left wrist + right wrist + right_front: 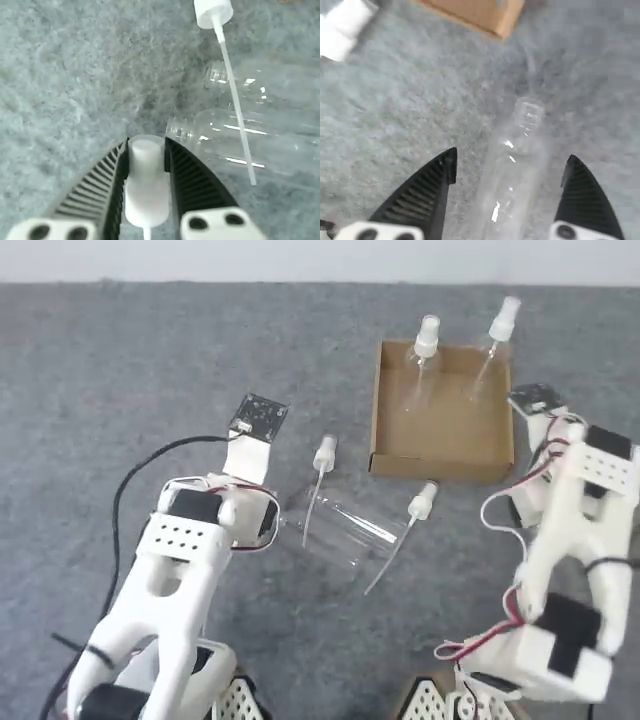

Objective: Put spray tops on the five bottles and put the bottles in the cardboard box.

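Now, as the left gripper (pixel 146 147) clamps a white plastic spray top (pixel 146 190) and the right gripper (pixel 512 154) stands open around a clear plastic bottle (pixel 512 185) lying flat (near the brown cardboard box (pixel 440 462), upper right in the high view), better grip that bottle firmly first.

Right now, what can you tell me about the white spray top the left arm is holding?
The spray top is white and looks like smooth plastic: a round, stubby body with a thin tube starting at one end. The black ribbed fingers of the left gripper pinch it from both sides over the grey table. The threaded neck of a clear bottle lies close by.
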You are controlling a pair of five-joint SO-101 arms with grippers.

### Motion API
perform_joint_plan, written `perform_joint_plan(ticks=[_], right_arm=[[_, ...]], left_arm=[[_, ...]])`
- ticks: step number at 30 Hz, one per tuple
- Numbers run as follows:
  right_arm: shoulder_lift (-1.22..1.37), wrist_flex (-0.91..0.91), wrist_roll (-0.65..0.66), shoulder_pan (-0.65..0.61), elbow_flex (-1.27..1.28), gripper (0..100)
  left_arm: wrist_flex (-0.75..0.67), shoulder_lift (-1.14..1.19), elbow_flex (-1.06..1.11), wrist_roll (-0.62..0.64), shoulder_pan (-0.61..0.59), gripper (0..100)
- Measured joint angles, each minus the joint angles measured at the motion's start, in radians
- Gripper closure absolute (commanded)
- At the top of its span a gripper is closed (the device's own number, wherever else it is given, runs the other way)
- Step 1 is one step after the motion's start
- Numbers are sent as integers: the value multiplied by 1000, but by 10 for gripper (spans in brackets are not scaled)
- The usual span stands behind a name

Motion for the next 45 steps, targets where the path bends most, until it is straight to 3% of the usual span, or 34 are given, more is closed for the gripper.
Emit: perform_joint_plan(ticks=[13, 25, 32, 36, 39, 45], right_arm=[[193, -95, -2, 84, -5, 731], [245, -175, -2, 84, -6, 972], [161, -130, -2, 84, -6, 993], [-28, -55, -3, 34, -6, 993], [-193, -9, -78, -40, -5, 993], [-486, 28, -264, -313, 6, 993]], left_arm=[[-17, 0, 11, -2, 2, 988], [-17, 0, 11, -2, 2, 988], [-17, 0, 11, -2, 2, 989], [-17, 0, -11, -2, 2, 989], [20, -34, -69, -2, 2, 989], [143, -261, -184, -2, 2, 989]])
